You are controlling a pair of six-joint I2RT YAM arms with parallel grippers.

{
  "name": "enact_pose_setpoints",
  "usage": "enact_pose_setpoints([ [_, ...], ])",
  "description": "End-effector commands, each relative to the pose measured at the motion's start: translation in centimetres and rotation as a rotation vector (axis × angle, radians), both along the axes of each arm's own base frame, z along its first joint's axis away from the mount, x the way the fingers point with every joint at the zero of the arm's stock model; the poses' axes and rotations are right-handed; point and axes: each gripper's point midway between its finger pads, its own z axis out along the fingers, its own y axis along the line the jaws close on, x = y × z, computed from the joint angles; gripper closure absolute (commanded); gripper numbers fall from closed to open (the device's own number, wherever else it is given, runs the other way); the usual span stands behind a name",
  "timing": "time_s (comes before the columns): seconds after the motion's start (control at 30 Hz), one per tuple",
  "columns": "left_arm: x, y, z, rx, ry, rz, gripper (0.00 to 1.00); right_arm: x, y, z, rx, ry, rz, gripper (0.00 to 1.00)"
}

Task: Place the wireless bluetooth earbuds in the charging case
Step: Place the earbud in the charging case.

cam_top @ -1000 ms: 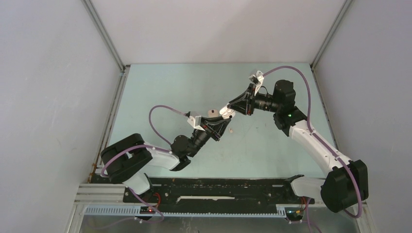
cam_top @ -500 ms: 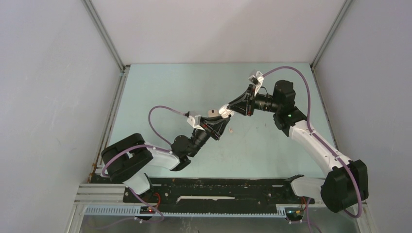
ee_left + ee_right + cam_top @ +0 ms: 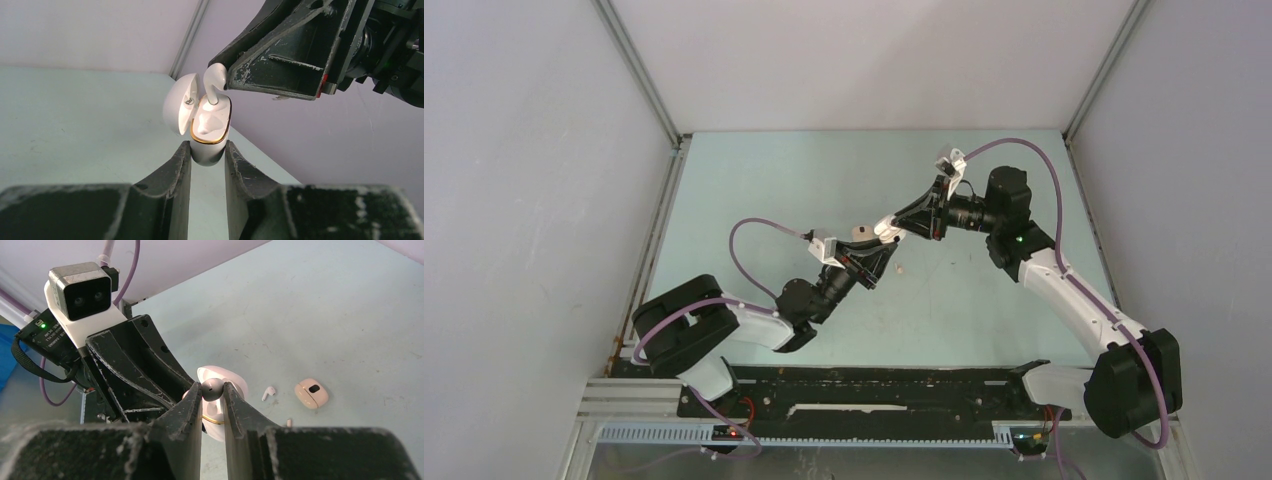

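Observation:
My left gripper is shut on the lower body of a white charging case with a gold rim. It holds the case upright above the table with the lid open to the left. My right gripper is shut on the head of a white earbud, whose stem points down into the case's opening. In the top view the two grippers meet at mid-table, around the case. A second white earbud lies loose on the table. The tan earbuds are not clearly seen.
A closed beige case lies on the table beside the loose earbud, and it also shows in the top view. A tiny tan piece lies near it. Grey walls enclose the pale green table.

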Motion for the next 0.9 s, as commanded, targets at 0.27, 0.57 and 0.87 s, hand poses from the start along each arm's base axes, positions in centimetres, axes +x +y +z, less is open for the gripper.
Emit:
enact_pose_setpoints([
  [0.27,0.08,1.11,2.65,-0.089,-0.044,0.034,1.00,-0.14,-0.14,0.79,0.015,-0.041,-0.001,0.80],
  [0.57,0.28,1.35,2.82,-0.101,-0.038,0.049,1.00,0.18,-0.32,0.91,0.022,-0.024,-0.024,0.77],
  [0.87,0.25,1.03,2.79,-0.093,-0.044,0.041,1.00,0.51,-0.74,1.18,0.031,-0.013,-0.047,0.74],
])
